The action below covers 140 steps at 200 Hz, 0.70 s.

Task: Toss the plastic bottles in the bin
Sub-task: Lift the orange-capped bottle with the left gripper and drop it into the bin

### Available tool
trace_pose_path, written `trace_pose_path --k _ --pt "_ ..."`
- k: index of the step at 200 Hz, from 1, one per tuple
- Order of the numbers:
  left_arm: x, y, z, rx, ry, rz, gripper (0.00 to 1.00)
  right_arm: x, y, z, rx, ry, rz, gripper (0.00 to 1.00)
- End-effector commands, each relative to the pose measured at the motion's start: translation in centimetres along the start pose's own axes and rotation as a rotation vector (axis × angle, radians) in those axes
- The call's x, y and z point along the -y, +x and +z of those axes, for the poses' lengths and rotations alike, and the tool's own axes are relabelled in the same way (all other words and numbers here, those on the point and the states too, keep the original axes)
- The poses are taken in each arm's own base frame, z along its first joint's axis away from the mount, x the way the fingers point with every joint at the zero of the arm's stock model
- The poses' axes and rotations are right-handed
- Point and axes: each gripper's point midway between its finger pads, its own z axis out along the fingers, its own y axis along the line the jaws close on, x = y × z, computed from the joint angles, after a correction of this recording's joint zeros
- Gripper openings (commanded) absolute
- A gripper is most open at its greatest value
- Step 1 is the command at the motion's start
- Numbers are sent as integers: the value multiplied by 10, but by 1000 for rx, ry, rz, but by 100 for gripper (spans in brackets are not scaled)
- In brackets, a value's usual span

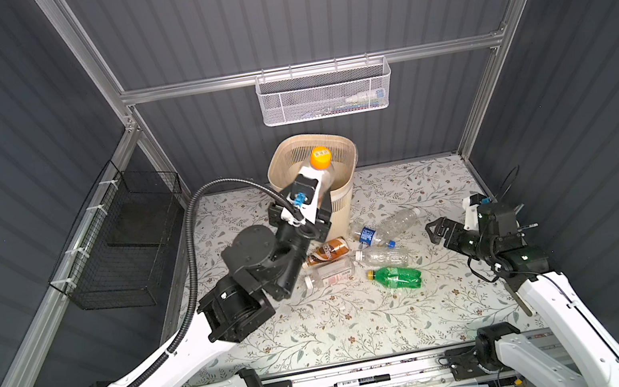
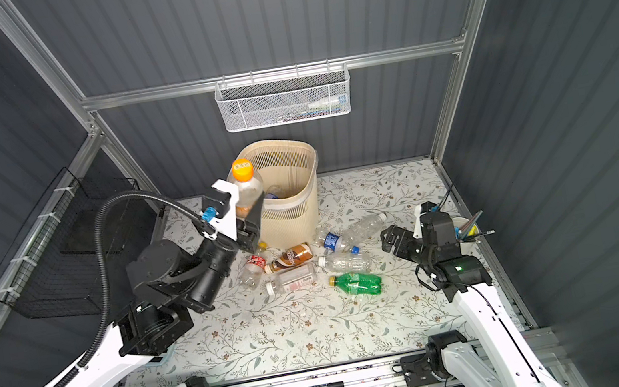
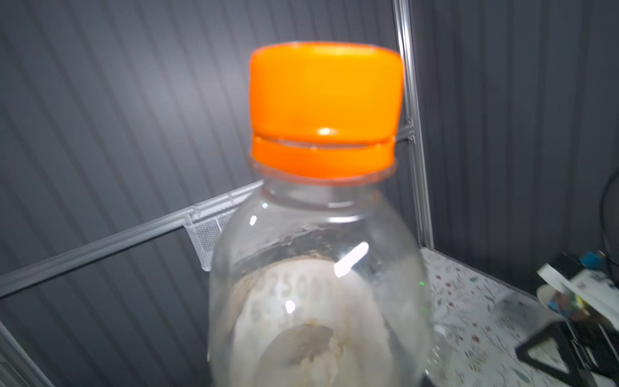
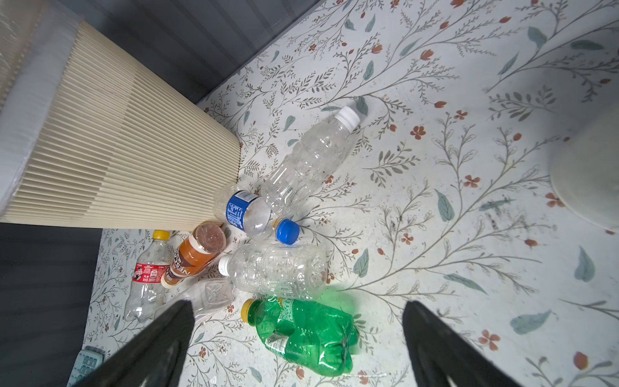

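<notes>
Orange-capped, the clear bottle (image 2: 247,189) stands clamped upright in the left tool (image 2: 247,208), held up at the left rim of the beige bin (image 2: 294,213), upper centre in both top views. The right tool (image 1: 438,233) gapes wide and empty at the right, over the flowered worktop (image 1: 361,321). Seven loose bottles (image 2: 346,261) lie mid-frame below the bin, the green bottle (image 1: 396,276) lowest.

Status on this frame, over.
Left tool shut on orange-capped bottle, raised beside bin rim. Right tool open, empty. Loose bottles lie by bin base; none blocking.
</notes>
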Motion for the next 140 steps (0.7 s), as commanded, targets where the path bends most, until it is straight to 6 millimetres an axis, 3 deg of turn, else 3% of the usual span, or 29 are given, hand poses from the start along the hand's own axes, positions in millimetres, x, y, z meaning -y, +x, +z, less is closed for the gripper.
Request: trace_pose_path --k 1,22,36,50,60,69,97,113,140 --pt "-8 24 54 -34 -32 -7 44 -8 -8 -6 31 -34 7 99" --pt "-25 83 115 -197 28 -188 52 -16 -9 -8 28 -74 4 99" --pt "-18 115 147 -336 95 -255 57 -21 -8 -9 11 -94 -10 99" --pt "-11 127 160 -430 110 -259 78 -22 -8 -13 -2 -87 -21 99" --pt "-15 116 161 -427 104 -266 86 -20 -9 -17 2 -67 -26 99" --pt "-23 99 157 -377 81 -276 99 -18 -12 -21 19 -53 -31 99" --pt "-58 43 122 -163 -12 -305 100 -14 -16 -29 61 -33 -19 99" --pt "-71 30 104 -124 -47 -306 100 -11 -12 -26 38 -25 1 99" --pt "-79 37 81 -124 -80 -308 100 -13 -1 -18 -27 -40 23 97"
